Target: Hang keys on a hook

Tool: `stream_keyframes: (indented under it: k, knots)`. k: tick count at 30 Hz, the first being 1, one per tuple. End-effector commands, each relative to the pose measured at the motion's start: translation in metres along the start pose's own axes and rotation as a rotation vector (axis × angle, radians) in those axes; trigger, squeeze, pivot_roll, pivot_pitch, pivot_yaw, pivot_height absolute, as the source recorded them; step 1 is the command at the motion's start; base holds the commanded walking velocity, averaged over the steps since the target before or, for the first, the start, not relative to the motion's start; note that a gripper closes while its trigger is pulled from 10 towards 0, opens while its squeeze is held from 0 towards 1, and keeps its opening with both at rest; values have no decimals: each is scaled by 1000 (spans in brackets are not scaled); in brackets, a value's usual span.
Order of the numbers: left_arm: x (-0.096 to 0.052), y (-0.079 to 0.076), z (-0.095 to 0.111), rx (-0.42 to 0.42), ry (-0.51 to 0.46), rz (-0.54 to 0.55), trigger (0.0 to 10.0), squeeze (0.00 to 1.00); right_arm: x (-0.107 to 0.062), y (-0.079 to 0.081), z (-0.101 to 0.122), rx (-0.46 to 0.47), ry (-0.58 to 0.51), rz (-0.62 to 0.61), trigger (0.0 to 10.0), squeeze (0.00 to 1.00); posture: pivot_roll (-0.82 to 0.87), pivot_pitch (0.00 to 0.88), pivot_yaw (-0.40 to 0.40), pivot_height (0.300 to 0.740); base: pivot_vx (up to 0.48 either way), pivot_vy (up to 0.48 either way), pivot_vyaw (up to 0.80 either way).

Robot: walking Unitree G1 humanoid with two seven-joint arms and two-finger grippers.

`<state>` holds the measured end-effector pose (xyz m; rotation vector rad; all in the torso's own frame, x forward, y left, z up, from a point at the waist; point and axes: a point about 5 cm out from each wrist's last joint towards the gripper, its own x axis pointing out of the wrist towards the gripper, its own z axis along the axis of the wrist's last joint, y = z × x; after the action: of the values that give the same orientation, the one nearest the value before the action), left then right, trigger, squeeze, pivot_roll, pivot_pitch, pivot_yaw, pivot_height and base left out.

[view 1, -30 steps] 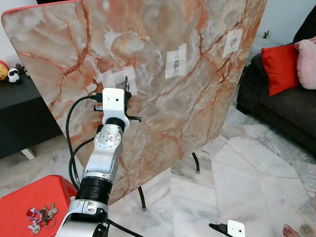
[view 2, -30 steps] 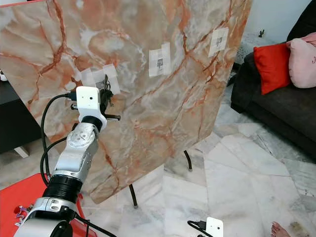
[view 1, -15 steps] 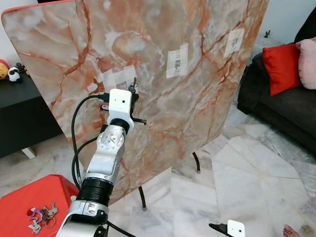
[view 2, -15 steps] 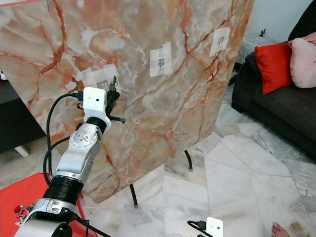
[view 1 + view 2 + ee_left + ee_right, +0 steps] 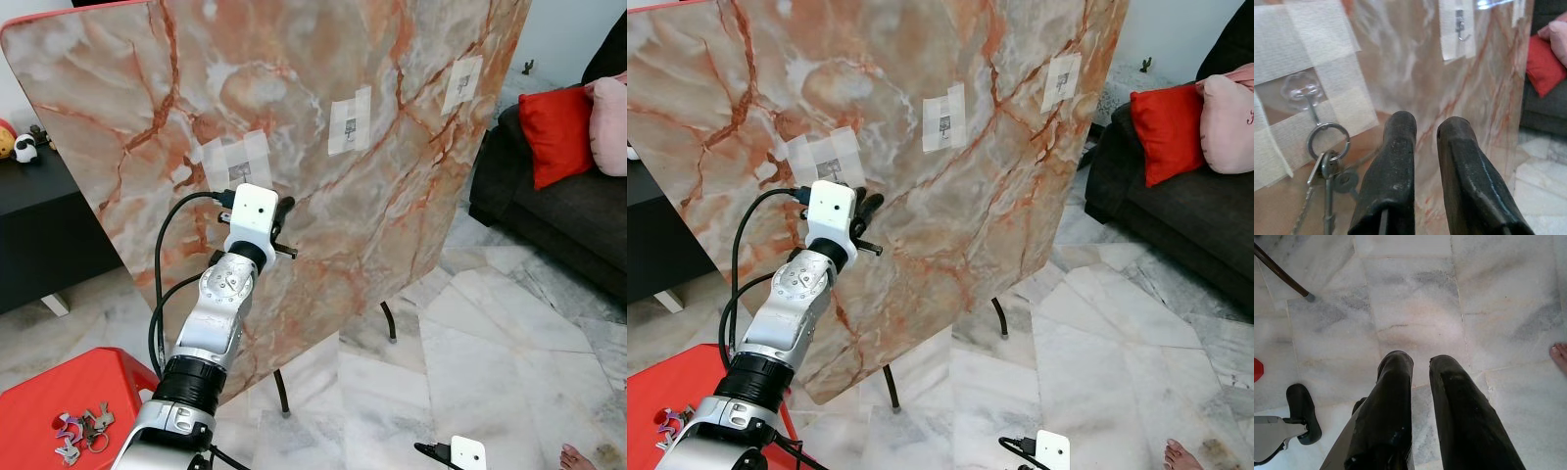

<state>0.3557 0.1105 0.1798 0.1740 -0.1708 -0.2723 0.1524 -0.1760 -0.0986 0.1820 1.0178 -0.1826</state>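
Observation:
A bunch of keys (image 5: pixel 1327 166) hangs by its ring from a clear hook (image 5: pixel 1303 90) taped to the tilted marble board (image 5: pixel 323 245). My left gripper (image 5: pixel 1426 128) is beside the keys, close to the board. Its fingers stand a narrow gap apart with nothing between them. In the eye views the left arm reaches up to the board just below the taped patch (image 5: pixel 238 159). Two more taped hooks, one (image 5: pixel 350 122) and another (image 5: pixel 460 85), sit further right on the board. My right gripper (image 5: pixel 1421 363) hangs idle over the floor.
A red stool (image 5: pixel 49 401) at lower left carries more keys (image 5: pixel 83 431). The board stands on thin dark legs (image 5: pixel 282 392). A dark sofa (image 5: pixel 568 206) with a red cushion (image 5: pixel 554 127) is on the right. A black cabinet (image 5: pixel 39 215) stands left. A person's foot (image 5: pixel 578 457) rests on the marble floor.
My left gripper has let go of the keys, which stay hanging on the hook, and has moved right and slightly down along the board.

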Motion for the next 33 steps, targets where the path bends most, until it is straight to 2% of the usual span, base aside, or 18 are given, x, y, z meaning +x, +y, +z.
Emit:
stream_keyframes:
  k: [1, 8, 10, 13, 14, 15, 16, 20, 24, 25, 26, 29, 30, 31, 33]
  knots:
    - [-1, -4, 5, 35, -31, -33, 10000, 1000, 0, -1, 0, -8, 6, -2, 10000, 0, 18, 8, -54, 740, 0, 0, 0]
    - [-6, -7, 3, 22, -44, -61, 10000, 1000, 0, -1, 0, -7, 6, -2, 10000, 0, 16, 7, -51, 740, 0, 0, 0]
    - [-17, -1, -4, -54, -82, -74, 10000, 1000, 0, 0, -1, -5, 6, -2, 10000, 0, 13, 4, -48, 740, 0, 0, 0]
    - [-27, 1, -8, -103, -100, -105, 10000, 1000, 0, 0, -1, -4, 6, -3, 10000, 0, 12, 4, -46, 740, 0, 0, 0]
    - [-38, 1, -14, -124, -94, -148, 10000, 1000, 0, 0, -1, -3, 6, -3, 10000, 0, 14, 1, -46, 740, 0, 0, 0]
    - [-45, 2, -18, -120, -82, -179, 10000, 255, 0, 0, -1, -3, 6, -4, 10000, 0, 14, 1, -46, 740, 0, 0, 0]
    - [-55, 5, -26, -103, -48, -207, 10000, 0, 0, -1, -1, -5, 7, -4, 10000, 0, 16, 0, -46, 740, 0, 0, 0]
    - [-69, 17, -48, -100, 35, -149, 10000, 0, 0, -1, -1, -11, 9, -3, 10000, 0, 26, 0, -48, 740, 0, 0, 0]
    - [-85, 29, -78, -108, 146, -87, 10000, 0, 0, -2, -1, -16, 11, -1, 10000, 0, 27, 0, -50, 740, 0, 0, 0]
    - [-85, 29, -78, -108, 146, -87, 10000, 0, 0, -2, -1, -16, 11, -1, 10000, 0, 27, 0, -50, 740, 0, 0, 0]
    - [-96, 34, -98, -105, 226, -59, 10000, 0, 0, -2, -2, -17, 11, 0, 10000, 0, 28, 0, -49, 740, 0, 0, 0]
    - [-118, 43, -130, -88, 368, -2, 10000, 0, 0, -2, -2, -16, 10, -1, 10000, 0, 27, 0, -49, 740, 0, 0, 0]
    - [-118, 43, -130, -88, 368, -2, 10000, 0, 0, -2, -2, -16, 10, -1, 10000, 0, 27, 0, -49, 740, 0, 0, 0]
    - [-131, 51, -148, -78, 454, 66, 10000, 0, 0, -2, -2, -9, 10, -1, 10000, 0, 21, 0, -49, 740, 0, 0, 0]
    - [-138, 55, -158, -105, 508, 107, 10000, 0, 0, -2, -2, -1, 9, -1, 10000, 0, 21, 0, -53, 740, 0, 0, 0]
